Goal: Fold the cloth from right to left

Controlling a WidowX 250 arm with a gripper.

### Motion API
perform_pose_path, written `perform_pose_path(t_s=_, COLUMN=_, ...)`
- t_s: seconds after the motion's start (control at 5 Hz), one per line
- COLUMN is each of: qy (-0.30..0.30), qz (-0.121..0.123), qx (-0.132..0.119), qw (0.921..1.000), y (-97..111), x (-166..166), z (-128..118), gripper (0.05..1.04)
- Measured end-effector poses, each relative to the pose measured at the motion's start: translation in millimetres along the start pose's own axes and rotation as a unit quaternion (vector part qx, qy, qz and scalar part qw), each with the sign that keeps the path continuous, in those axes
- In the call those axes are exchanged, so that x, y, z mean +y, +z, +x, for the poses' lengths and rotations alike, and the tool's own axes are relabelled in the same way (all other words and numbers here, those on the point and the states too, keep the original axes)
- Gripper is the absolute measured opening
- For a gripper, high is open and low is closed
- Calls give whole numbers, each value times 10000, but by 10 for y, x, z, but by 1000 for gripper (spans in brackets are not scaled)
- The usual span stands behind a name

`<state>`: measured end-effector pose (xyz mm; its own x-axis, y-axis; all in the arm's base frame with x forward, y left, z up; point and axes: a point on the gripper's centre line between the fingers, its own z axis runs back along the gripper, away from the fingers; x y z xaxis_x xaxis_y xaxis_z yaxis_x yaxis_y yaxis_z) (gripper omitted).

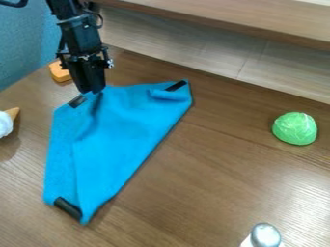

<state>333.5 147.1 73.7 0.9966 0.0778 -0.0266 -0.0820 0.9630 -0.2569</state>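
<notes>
The black gripper (91, 91) hangs down at the upper left, its tip at the top left part of the blue cloth (122, 140). A dark crease runs down the cloth from beside that tip. The cloth lies on the table with its left side overlapped in a long fold and a small turned-over flap at its upper right corner. Black patches show at its upper left, upper right and lower left corners. Whether the gripper holds any cloth is hidden at its tip.
An orange block (60, 71) sits behind the gripper. At the left edge is a white-and-tan toy (6, 123). A green half-ball (295, 128) stands at the right, a silver-topped shaker (265, 235) at the bottom. A raised wooden ledge (238, 24) borders the table's back.
</notes>
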Motion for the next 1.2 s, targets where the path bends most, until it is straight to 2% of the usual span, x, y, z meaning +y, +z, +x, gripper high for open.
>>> perform_pose_path(t_s=0.2, qy=16, qz=-70, qx=-10, qw=10000, y=-1, x=-27, z=6, gripper=805)
perform_pose_path(t_s=0.4, qy=3, qz=-165, qx=-17, qw=9999, y=-13, x=-62, z=7, gripper=1005)
perform_pose_path(t_s=0.6, qy=-84, qz=-175, qx=-74, qw=9998, y=42, x=-169, z=1, gripper=1004)
perform_pose_path(t_s=0.8, qy=-358, qz=-59, qx=-241, qw=9991, y=202, x=-416, z=26, gripper=999)
perform_pose_path(t_s=1.2, qy=-981, qz=381, qx=192, qw=9943, y=38, x=-1056, z=76, gripper=999)
